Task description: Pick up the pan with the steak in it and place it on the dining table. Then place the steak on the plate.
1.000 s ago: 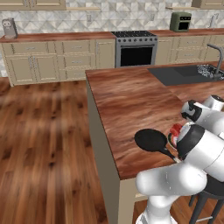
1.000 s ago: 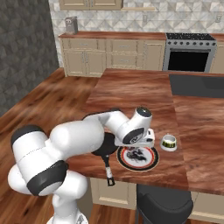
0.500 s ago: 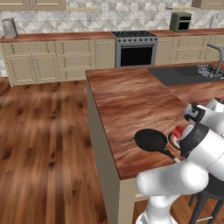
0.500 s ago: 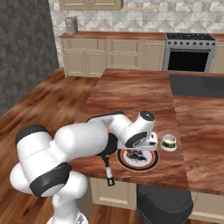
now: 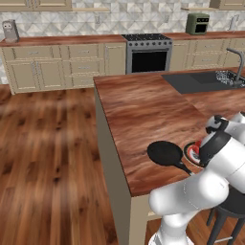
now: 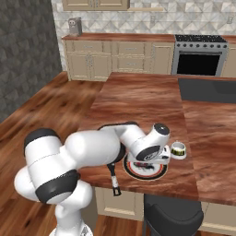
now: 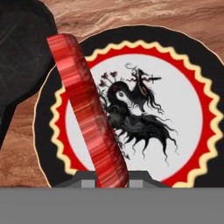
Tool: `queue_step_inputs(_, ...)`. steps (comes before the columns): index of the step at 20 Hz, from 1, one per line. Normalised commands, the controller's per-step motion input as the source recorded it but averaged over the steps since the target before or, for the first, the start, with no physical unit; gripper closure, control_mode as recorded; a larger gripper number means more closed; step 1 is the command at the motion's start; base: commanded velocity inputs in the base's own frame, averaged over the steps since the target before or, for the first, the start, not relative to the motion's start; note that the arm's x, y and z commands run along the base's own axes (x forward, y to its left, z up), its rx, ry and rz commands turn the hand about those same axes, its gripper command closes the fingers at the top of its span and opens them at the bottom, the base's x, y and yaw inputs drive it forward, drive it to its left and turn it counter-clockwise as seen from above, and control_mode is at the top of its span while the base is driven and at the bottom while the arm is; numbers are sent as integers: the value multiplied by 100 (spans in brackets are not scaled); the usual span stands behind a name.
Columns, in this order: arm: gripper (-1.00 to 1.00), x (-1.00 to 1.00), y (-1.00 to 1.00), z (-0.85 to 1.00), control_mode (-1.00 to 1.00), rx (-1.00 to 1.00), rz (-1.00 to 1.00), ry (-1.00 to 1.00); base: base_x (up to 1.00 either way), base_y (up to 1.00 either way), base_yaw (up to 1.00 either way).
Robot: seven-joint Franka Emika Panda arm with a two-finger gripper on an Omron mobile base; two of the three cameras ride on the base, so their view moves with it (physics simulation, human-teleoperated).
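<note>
Over plate (image 7: 175, 109): steak (image 7: 87, 113) edge-on, lengthwise.

Seen from behind and left of the arm, looking forward and down over the dining table (image 5: 143, 110) toward the far counters. From behind and right, the same table (image 6: 138, 99) from the opposite side, plate (image 6: 145, 171) under the gripper (image 6: 152, 161). From the hand, close above the plate (image 7: 183, 109), looking straight down along the gripper (image 7: 111, 179).

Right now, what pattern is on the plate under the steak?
The plate: white centre with a black inky figure, scalloped red band, black rim. Hand view shows it best.
</note>
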Motion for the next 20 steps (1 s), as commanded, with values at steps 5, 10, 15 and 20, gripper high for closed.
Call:
queue_step_inputs(5, -100, 0, 0, 0, -100, 0, 0, 0, 0, 0, 0)
queue_step_inputs(10, -100, 0, -6, 6, -100, 2, 0, 0, 0, 0, 0)
queue_step_inputs(15, -100, 0, -9, 32, -100, 4, -2, 2, 0, 0, 0)
queue_step_inputs(20, -100, -32, 17, 54, -100, 2, -2, -4, 0, 0, 0)
